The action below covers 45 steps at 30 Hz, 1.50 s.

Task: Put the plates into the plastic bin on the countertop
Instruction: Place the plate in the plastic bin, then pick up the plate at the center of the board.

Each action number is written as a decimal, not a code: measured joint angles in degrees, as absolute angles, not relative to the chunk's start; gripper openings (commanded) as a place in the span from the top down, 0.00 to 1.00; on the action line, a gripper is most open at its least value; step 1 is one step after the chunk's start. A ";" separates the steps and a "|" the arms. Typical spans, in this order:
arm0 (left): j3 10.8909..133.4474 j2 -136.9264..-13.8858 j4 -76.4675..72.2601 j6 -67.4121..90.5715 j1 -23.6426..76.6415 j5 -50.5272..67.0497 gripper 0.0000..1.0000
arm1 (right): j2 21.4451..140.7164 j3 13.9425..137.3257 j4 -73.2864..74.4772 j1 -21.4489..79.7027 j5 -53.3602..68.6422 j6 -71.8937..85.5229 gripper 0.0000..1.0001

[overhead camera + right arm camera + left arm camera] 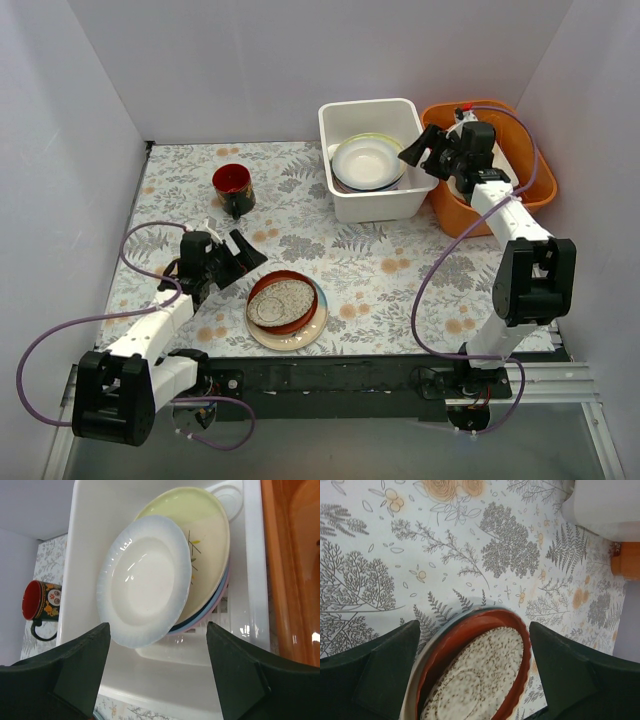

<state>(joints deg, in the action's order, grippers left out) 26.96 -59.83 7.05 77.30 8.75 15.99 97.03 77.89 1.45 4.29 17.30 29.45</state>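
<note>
One stack to go

Overhead: plates (287, 308) near the countertop's (380, 270) front edge, plastic bin (372, 205) by its far edge. Left wrist: left gripper (474, 627) spread astride them — lower evenly, take the rim. Right wrist: right gripper (157, 625) spread, empty, over the bin.

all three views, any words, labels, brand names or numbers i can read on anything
None can be read. The dark-red cup carries only painted flowers, the cream plate only thin twig strokes, and the plastic bin shows no lettering.
</note>
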 measured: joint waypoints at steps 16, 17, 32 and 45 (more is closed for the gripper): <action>24.14 -60.88 11.20 79.79 16.64 11.84 0.44 | 90.72 67.35 -1.96 5.82 19.64 29.34 0.16; 24.14 -61.21 11.51 79.88 17.04 11.33 0.44 | 90.54 67.16 -2.07 5.82 19.68 29.34 0.16; 24.18 -54.41 16.14 81.06 20.10 5.65 0.57 | 88.86 64.62 -4.25 6.13 20.97 29.15 0.16; 26.00 -60.62 17.72 80.99 26.02 2.22 0.54 | 88.84 63.86 -5.89 6.13 21.67 29.12 0.16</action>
<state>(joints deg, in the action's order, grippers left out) 26.00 -60.62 17.72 80.99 26.02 2.22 88.84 63.86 -5.89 6.13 21.67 29.12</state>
